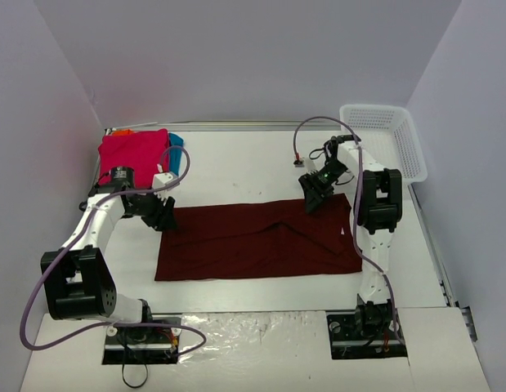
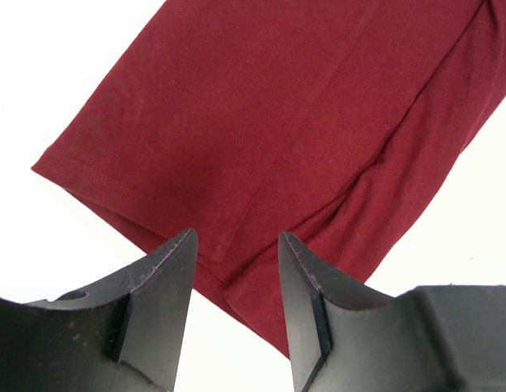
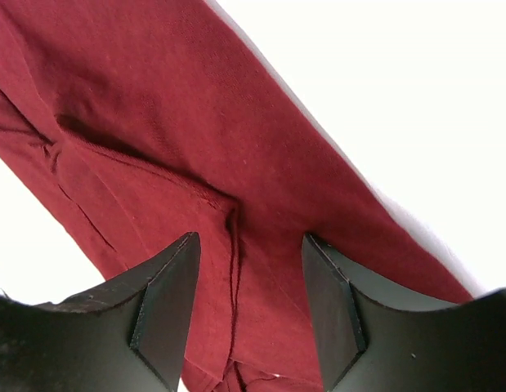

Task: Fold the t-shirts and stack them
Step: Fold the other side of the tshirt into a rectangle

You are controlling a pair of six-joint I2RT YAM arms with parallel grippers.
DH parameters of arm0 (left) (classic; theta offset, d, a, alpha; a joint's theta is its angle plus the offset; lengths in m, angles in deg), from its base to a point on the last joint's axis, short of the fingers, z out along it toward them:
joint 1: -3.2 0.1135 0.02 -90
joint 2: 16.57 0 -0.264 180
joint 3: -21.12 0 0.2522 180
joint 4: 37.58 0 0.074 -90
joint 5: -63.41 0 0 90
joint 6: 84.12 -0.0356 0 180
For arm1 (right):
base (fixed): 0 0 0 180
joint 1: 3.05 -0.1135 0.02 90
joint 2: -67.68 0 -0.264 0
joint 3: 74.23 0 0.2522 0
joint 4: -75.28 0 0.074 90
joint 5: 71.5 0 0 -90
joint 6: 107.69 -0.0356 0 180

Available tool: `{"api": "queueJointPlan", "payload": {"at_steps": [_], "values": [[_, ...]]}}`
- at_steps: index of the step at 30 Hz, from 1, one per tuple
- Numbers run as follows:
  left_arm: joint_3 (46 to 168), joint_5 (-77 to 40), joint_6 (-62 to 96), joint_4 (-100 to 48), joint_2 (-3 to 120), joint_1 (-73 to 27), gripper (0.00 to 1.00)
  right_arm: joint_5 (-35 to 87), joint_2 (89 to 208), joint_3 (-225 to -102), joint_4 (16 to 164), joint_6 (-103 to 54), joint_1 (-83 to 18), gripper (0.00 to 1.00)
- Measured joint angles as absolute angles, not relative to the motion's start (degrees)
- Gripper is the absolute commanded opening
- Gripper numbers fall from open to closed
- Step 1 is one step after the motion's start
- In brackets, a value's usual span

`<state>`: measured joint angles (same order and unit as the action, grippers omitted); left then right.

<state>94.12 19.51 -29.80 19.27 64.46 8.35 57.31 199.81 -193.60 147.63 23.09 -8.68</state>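
The maroon t-shirt [image 1: 261,238] is lying folded into a long band across the middle of the table [image 1: 236,167]. At the far left corner, the pink t-shirt [image 1: 134,155] is hiding most of the teal t-shirt [image 1: 176,151] and the orange t-shirt [image 1: 122,131] (only slivers are peeking out). From above, both sets of jaws are too dark to read. The wrist views are showing the left gripper [image 2: 235,237] and the right gripper [image 3: 248,238] hanging open over maroon cloth, holding nothing. Only the overhead view is taking in the white basket [image 1: 400,139].
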Motion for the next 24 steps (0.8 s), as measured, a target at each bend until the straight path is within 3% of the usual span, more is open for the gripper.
{"api": "queueJointPlan", "payload": {"at_steps": [3, 7, 22, 24], "values": [[94.12, 19.51, -29.43, 19.25, 64.46, 8.63, 0.43, 57.46, 200.32, -194.47, 147.78, 23.17, -9.64, 0.46], [94.12, 19.51, -29.28, 19.23, 64.46, 8.90, 0.43, 57.64, 200.56, -194.54, 147.85, 23.70, -10.17, 0.24], [94.12, 20.06, -29.23, 19.21, 64.46, 10.10, 0.42, 58.01, 200.62, -193.42, 149.25, 24.86, -10.82, 0.27], [94.12, 20.13, -29.23, 19.21, 64.46, 10.23, 0.42, 58.05, 200.62, -193.42, 149.45, 24.88, -11.04, 0.21]]}}
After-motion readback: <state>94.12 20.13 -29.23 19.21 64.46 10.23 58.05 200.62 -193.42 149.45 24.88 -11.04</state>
